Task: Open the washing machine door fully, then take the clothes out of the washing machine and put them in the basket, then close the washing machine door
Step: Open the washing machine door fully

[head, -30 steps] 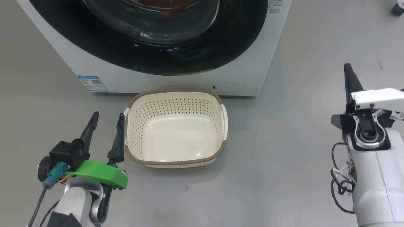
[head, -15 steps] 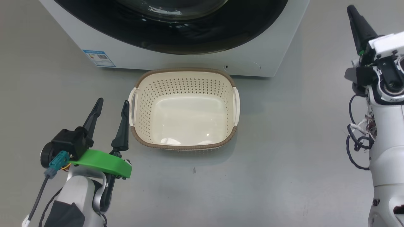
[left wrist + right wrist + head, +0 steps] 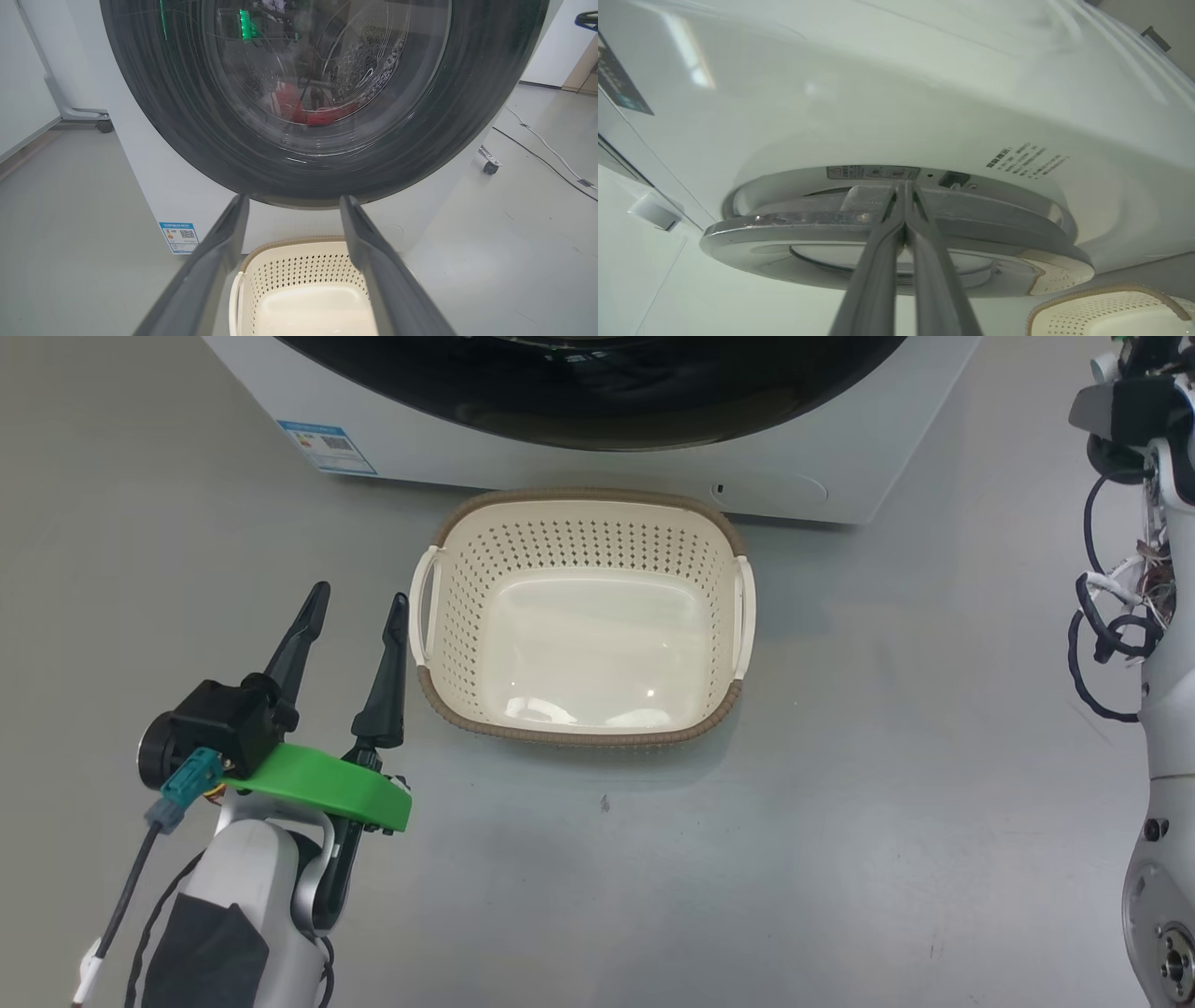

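Glossy black plastic rings the washing machine door across the top of the left wrist view, with red clothes behind its glass at centre. The door looks stiff, slick and hinged, so I'd hook its rim, not pinch it. The right pincer, clenched on nothing, points at the seam between that rim and the white washing machine. The clothes should be light and limp, so any fold will do. The left pincer stands released beside the empty basket, mid-frame in the head view.
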{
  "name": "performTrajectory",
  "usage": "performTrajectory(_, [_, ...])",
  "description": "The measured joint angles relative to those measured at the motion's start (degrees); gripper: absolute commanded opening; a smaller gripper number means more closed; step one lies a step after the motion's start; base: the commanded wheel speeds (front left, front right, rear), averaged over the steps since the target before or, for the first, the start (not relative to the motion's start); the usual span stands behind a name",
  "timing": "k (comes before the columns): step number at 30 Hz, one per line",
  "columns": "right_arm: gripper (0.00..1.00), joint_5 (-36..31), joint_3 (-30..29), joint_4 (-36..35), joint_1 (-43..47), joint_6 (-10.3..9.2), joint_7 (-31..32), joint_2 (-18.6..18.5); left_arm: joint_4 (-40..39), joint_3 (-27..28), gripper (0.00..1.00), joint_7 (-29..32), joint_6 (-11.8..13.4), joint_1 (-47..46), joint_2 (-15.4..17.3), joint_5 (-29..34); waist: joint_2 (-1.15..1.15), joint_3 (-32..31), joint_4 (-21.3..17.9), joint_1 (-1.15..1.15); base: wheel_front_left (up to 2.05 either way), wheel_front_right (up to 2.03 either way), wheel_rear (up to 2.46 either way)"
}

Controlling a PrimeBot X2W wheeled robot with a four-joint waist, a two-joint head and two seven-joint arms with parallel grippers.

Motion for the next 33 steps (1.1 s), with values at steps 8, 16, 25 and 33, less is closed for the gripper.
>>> performTrajectory(8, [0.0,-0.57,1.21,2.5,-5.53,-0.79,1.56,-0.26,0.07,-0.32,1.0,0.0,-0.26,-1.19,-0.44,0.0,0.0,1.59,1.67,0.0,0.0,0.0,0.0])
performTrajectory(16, [0.0,-0.99,2.16,4.78,-10.21,-1.71,2.79,-0.92,0.34,-0.63,1.0,0.0,-0.34,-1.56,-0.69,0.0,0.0,3.2,2.96,0.0,0.0,0.0,0.0])
performTrajectory(25, [0.0,-1.45,2.97,8.06,-12.12,-1.66,3.87,-1.55,0.9,-0.23,1.0,0.0,-0.7,-2.31,-0.96,-0.01,0.0,3.9,3.57,0.0,0.0,0.0,0.0])
performTrajectory(33, [0.0,-0.76,3.26,10.81,-13.89,-1.65,6.42,-1.56,1.3,-0.23,1.0,0.0,-0.7,-2.51,-1.16,-0.01,0.0,4.14,3.7,0.0,0.0,0.0,0.0])
